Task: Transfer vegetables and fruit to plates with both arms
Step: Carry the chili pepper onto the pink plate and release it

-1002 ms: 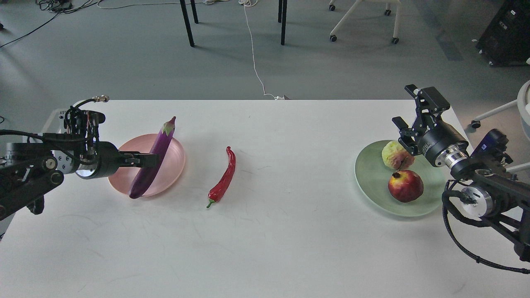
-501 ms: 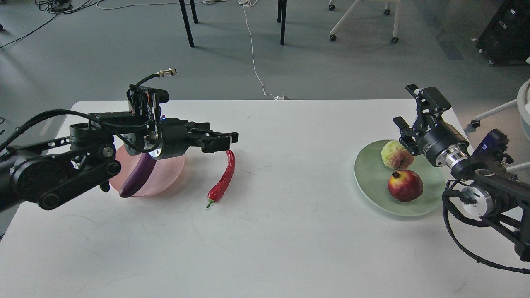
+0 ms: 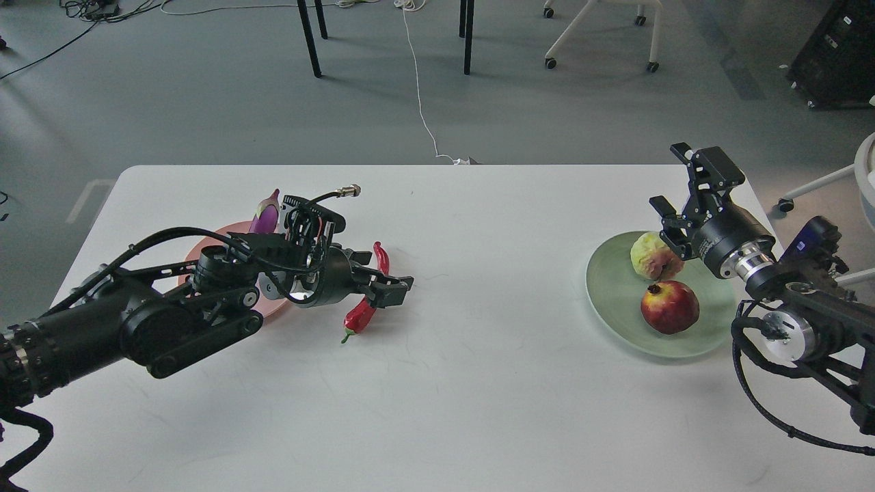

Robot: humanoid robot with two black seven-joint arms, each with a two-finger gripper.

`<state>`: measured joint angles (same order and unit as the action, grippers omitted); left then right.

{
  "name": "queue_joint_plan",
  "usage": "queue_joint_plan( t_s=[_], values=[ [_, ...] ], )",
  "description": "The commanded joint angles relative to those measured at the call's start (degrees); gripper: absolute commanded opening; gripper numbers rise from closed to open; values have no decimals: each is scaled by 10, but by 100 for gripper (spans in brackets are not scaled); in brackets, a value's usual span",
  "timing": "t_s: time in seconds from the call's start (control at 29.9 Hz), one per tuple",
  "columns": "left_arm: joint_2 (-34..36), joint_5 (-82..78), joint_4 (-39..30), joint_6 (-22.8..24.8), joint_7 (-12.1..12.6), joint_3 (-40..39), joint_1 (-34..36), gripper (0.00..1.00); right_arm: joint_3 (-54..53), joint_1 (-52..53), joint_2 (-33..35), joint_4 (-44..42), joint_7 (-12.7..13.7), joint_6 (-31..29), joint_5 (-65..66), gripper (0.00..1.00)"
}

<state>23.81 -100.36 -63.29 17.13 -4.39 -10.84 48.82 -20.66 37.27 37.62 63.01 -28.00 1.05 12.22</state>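
From the head view, the left arm has swung away from the pale pink round plate [image 3: 198,256], where a second ago it was letting go of the long glossy purple eggplant [image 3: 265,216], and has dropped low over the white tabletop [image 3: 478,383] so that its left claw [image 3: 386,290] now sits right at the middle of the curved shiny red chili pepper [image 3: 362,311]. The eggplant stays on the pink plate, mostly hidden behind the arm, only its capped end poking out toward the far edge. That reads to me as one vegetable delivered and the last one being gone after. The left claw's fingers look spread either side of the pepper, though whether they have closed on it I cannot tell from here. The pepper's long axis runs near-to-far, slightly slanted, green stem toward the near side and pointed tip away. Over on the right, the right claw [image 3: 673,188] hangs open and empty just above the pale green round plate [image 3: 605,301], unmoved, with the bumpy yellow-green fruit [image 3: 649,256] and the round red pomegranate [image 3: 670,307] resting on that plate, close together
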Motion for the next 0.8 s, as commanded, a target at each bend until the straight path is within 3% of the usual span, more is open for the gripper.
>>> queue_joint_plan(
  t_s=[0.0, 0.2, 0.27, 0.37, 0.5, 0.77],
  values=[
    [-1, -12, 16, 0, -1, -1, -11, 88, 0, 0, -1, 0, 0, 0, 0, 98],
    [-2, -10, 15, 3, -1, -1, -22, 76, 1, 0, -1, -1, 0, 0, 0, 98],
    [-2, -10, 14, 5, -1, -1, -22, 64, 1, 0, -1, -1, 0, 0, 0, 98],
    [-2, -11, 13, 7, 2, -1, -22, 27, 1, 0, -1, -1, 0, 0, 0, 98],
    [1, -12, 10, 7, 9, -1, -22, 7, 1, 0, -2, -2, 0, 0, 1, 98],
    [18, -5, -30, 7, 12, -3, -20, 5, 3, 0, -7, -3, 0, 0, 10, 98]
  ],
)
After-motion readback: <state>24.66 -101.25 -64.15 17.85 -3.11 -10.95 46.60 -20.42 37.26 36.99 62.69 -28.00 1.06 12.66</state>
